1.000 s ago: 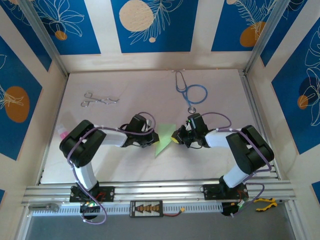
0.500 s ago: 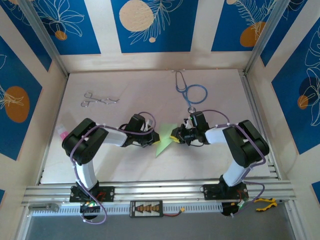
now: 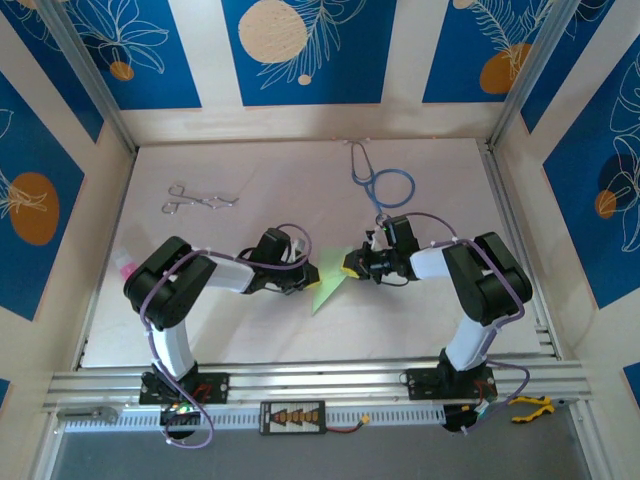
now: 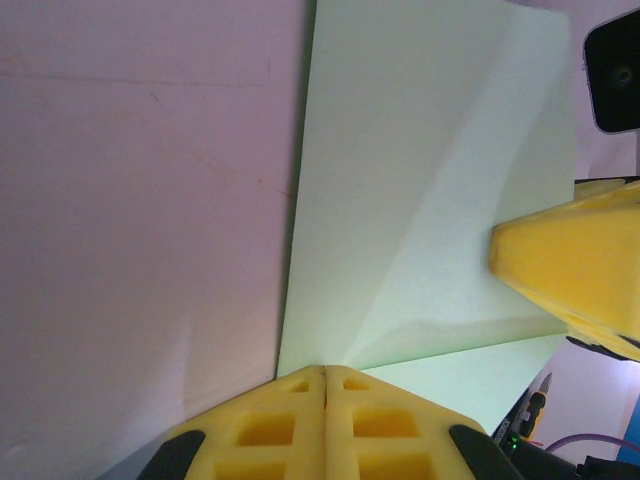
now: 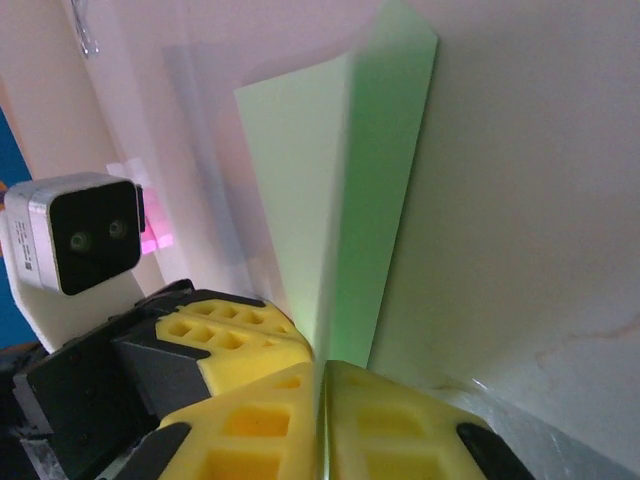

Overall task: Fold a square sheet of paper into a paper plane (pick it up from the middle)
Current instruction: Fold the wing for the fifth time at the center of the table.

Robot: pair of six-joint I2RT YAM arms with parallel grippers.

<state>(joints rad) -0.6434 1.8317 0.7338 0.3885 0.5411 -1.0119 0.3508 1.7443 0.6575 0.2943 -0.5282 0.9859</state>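
Paper this thin is what I am working with, so I treat it as nearly weightless, limp and quick to crease or tear. It will not hold its shape unless it is pinched at a fold, where the doubled layers give some stiffness. A flat single layer would slide or buckle.

From the top camera, the pale green square sheet of paper (image 3: 325, 290) lies partly folded into a pointed shape on the white table (image 3: 250, 330), between the two arms. The left gripper (image 3: 306, 282) meets it from one side and the right gripper (image 3: 350, 268) from the other, both down at table level.

Through the left wrist camera, the sheet (image 4: 430, 180) lies mostly flat, with diagonal crease lines running down toward my own yellow fingers (image 4: 270, 425). Those fingers are pressed together with no gap, and their tips touch the sheet's near edge. I cannot tell whether a layer is caught in the seam or is only pinned under it. A yellow finger of the right gripper (image 4: 565, 270) rests on the sheet's far side.

Through the right wrist camera, the sheet (image 5: 380, 160) rises as a folded ridge and runs straight into the seam between the right fingers (image 5: 400, 425). I judge them clenched on that fold. The left gripper's yellow pads (image 5: 225, 335) sit just beside it.
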